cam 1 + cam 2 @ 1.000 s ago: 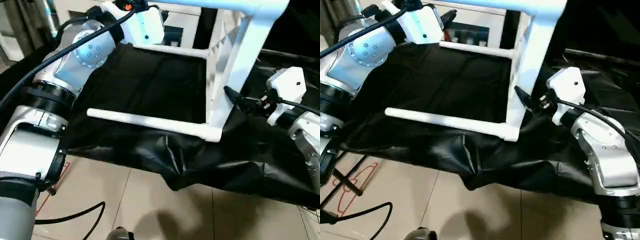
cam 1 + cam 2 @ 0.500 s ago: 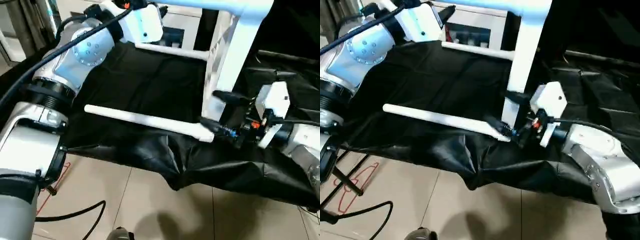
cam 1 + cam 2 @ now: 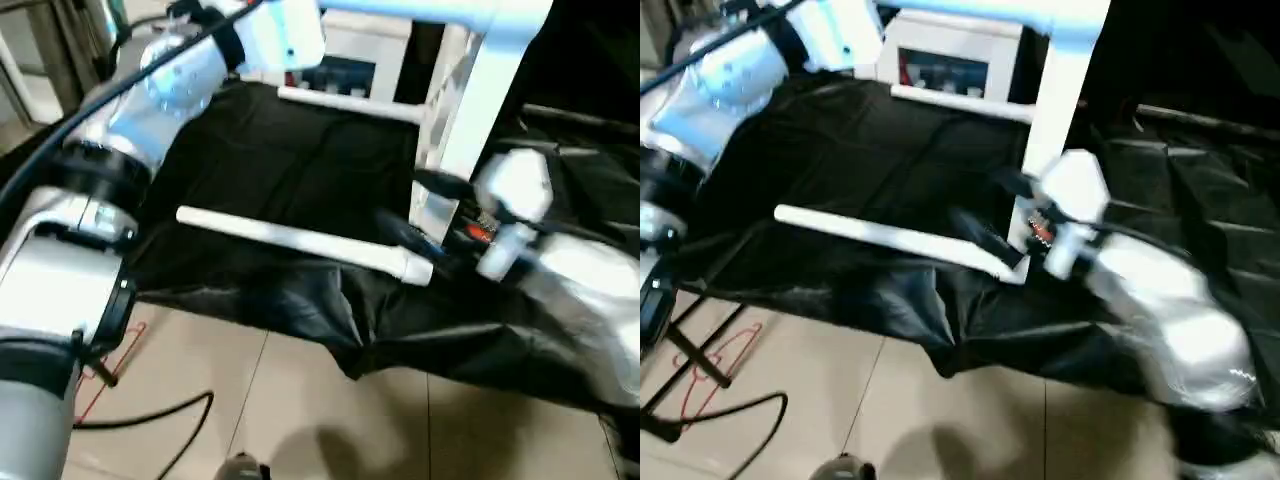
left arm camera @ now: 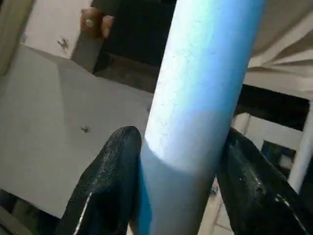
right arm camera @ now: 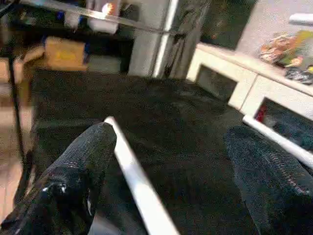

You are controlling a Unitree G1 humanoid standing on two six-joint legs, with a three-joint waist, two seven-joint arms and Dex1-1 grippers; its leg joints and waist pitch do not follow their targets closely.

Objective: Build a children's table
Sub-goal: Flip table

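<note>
The children's table lies on its side on the black-draped work table. Its white tabletop [image 3: 478, 105] stands on edge, and the tube legs point to the left. My left gripper [image 4: 181, 139] is shut around the upper front leg [image 3: 420, 10], with a black finger on each side of the tube. The lower front leg [image 3: 300, 238] lies along the cloth. My right gripper [image 3: 420, 208] is open at that leg's socket end, and the tube [image 5: 132, 171] runs away between its spread fingers [image 5: 93, 147]. The lower rear leg [image 3: 345, 103] lies farther back.
The black cloth [image 3: 330, 320] sags over the work table's front edge above a tiled floor [image 3: 300, 410], where a cable [image 3: 150, 430] and a red mark lie. A white cabinet [image 3: 345, 60] stands behind. Small round brown objects show far off in the left wrist view.
My right gripper has swung down and left from beside the tabletop's edge to the socket end of the lower front leg. The left gripper keeps its hold on the upper leg.
</note>
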